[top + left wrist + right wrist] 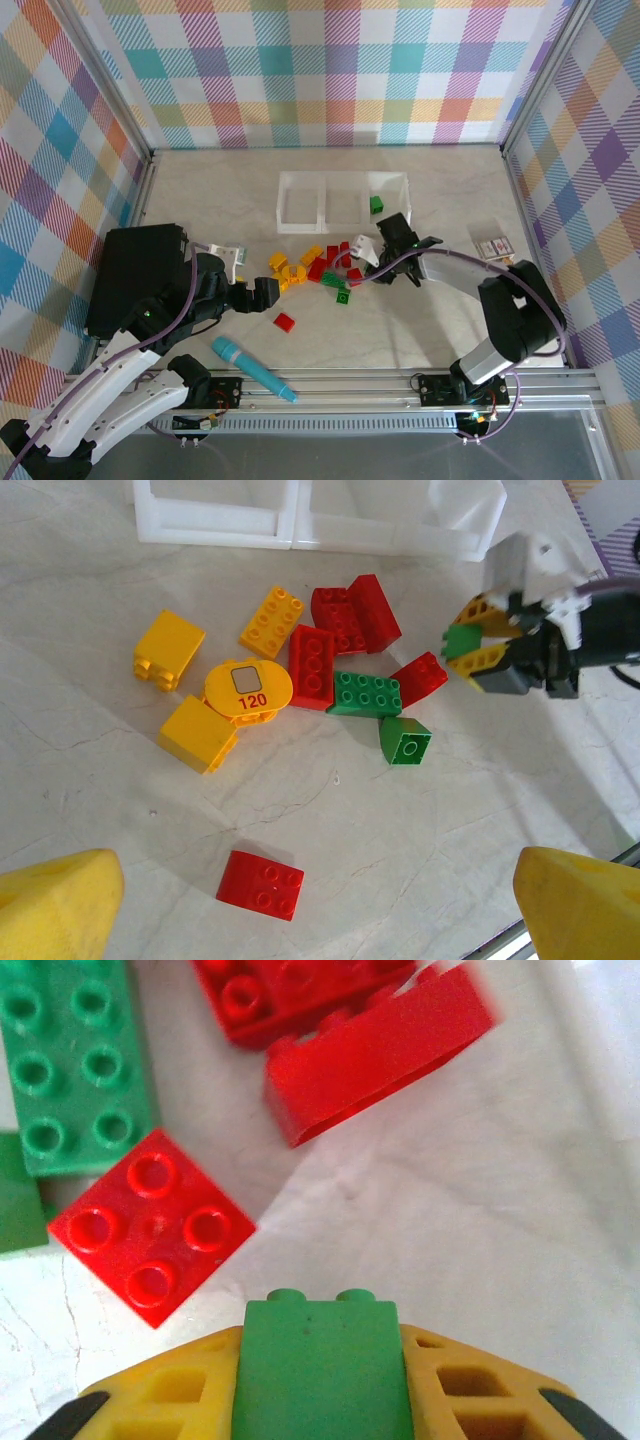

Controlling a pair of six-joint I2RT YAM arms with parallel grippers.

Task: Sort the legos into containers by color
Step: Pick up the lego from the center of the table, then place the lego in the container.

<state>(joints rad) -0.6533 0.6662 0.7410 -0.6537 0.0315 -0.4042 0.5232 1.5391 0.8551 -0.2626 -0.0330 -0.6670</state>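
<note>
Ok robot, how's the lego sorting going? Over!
Right hand shut on a green lego, beside the pile. Left hand open, facing the pile. A second green lego sits in the tray's right compartment. Teal marker lies well aside.

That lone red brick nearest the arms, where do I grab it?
Best take the lone red brick by two opposite side walls, coming straight down from above: it lies flat, studs up, and nothing touches its sides.

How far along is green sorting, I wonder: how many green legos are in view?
4. One green lego sits in the tray's right compartment; a flat one and a sloped one lie in the loose pile; the right claw grips a fourth. More may hide beneath others.
</note>
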